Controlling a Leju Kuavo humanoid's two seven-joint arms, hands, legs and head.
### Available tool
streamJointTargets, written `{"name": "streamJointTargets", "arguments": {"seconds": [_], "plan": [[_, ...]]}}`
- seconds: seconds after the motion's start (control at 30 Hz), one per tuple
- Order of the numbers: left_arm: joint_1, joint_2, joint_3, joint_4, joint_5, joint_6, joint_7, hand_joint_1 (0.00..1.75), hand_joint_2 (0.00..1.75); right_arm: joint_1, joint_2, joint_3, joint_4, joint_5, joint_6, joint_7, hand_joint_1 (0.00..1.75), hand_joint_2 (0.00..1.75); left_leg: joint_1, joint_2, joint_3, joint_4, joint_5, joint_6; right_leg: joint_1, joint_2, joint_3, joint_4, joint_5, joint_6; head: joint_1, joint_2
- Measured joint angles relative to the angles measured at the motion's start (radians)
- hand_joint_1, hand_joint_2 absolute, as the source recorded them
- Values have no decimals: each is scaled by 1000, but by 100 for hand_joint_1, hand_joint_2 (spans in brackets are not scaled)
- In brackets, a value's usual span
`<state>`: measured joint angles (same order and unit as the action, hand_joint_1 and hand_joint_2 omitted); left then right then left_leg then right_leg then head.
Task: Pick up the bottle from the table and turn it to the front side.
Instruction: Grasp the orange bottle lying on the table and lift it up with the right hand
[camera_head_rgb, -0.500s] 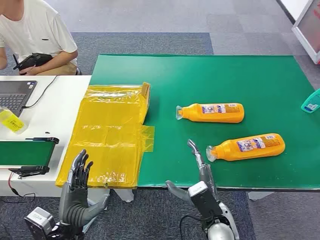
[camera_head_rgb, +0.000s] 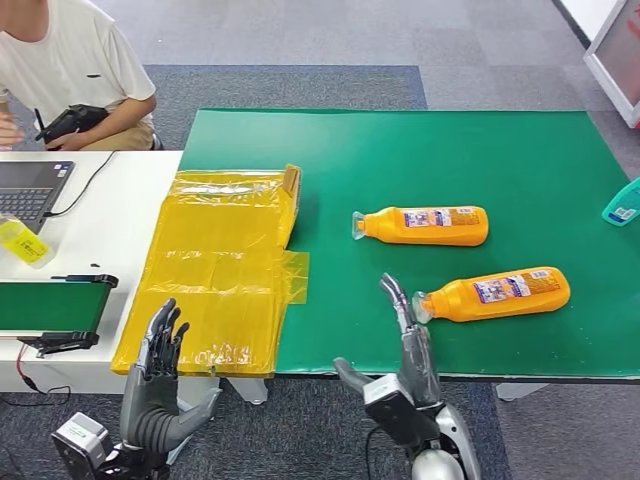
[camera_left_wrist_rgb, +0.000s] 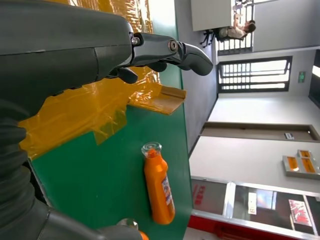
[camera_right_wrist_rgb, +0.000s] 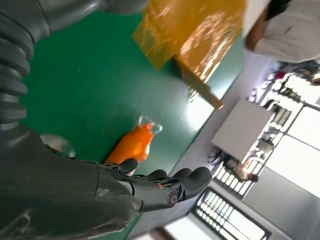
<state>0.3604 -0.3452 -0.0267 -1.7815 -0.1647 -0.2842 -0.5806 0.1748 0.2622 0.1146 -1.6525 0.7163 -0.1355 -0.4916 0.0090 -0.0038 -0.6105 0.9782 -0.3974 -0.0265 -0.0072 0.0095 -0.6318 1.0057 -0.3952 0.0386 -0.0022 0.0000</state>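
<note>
Two orange bottles lie on their sides on the green table mat (camera_head_rgb: 453, 150). The nearer bottle (camera_head_rgb: 490, 294) has its clear cap pointing left, and the farther bottle (camera_head_rgb: 423, 225) lies behind it, also seen as the farther bottle (camera_left_wrist_rgb: 158, 187) and the farther bottle (camera_right_wrist_rgb: 132, 145). My right hand (camera_head_rgb: 404, 340) is open at the table's front edge, its fingertips close to the nearer bottle's cap. My left hand (camera_head_rgb: 155, 375) is open, fingers spread, at the front edge of the yellow-taped cardboard. Neither hand holds anything.
Cardboard wrapped in yellow tape covers the mat's left end. A white desk (camera_head_rgb: 113, 220) at the left carries a laptop (camera_head_rgb: 30, 190) and a small green conveyor (camera_head_rgb: 49, 305). A person (camera_head_rgb: 68, 70) sits behind it. A teal object (camera_head_rgb: 623, 205) lies at the right edge.
My right hand has reached slightly forward and right, its fingertips now nearer the closer bottle's cap. The left hand has barely moved.
</note>
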Motion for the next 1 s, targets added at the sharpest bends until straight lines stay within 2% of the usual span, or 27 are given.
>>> {"name": "streamJointTargets", "arguments": {"seconds": [0.03,0.1,0.17,0.23,0.27,0.5,0.67,1.0], "plan": [[0,0,0,0,0,0,0,0,175,-2,-4,1,1,83,-32,37,0,175,0,0,0,0,0,0,0,0,0,0,0,0,0,0],[0,0,0,0,2,1,-4,0,175,-13,-24,7,11,333,-82,162,0,175,0,0,0,0,0,0,0,0,0,0,0,0,0,0],[1,0,0,2,6,2,-14,0,175,-31,-55,21,46,599,-90,339,0,175,0,0,0,0,0,0,0,0,0,0,0,0,0,0],[3,0,0,6,8,2,-25,0,175,-49,-80,30,89,753,-79,472,0,175,0,0,0,0,0,1,0,0,1,0,0,0,0,0],[5,0,0,7,7,1,-29,0,175,-58,-88,31,107,791,-76,507,0,175,0,0,0,0,0,1,-1,0,1,0,0,0,0,0],[8,0,-1,14,4,-15,-35,0,175,-143,-182,28,202,829,-36,623,0,175,-1,0,0,0,0,1,-1,0,1,0,0,1,0,0],[8,0,-2,21,4,-28,-38,0,175,-212,-249,-7,265,829,-25,601,0,175,-1,0,0,0,0,2,-2,0,1,0,0,2,0,0],[6,0,-6,34,-1,-43,-42,0,175,-293,-317,-71,354,829,-7,583,0,175,-1,0,0,0,-1,2,-2,0,1,0,0,2,0,0]]}}
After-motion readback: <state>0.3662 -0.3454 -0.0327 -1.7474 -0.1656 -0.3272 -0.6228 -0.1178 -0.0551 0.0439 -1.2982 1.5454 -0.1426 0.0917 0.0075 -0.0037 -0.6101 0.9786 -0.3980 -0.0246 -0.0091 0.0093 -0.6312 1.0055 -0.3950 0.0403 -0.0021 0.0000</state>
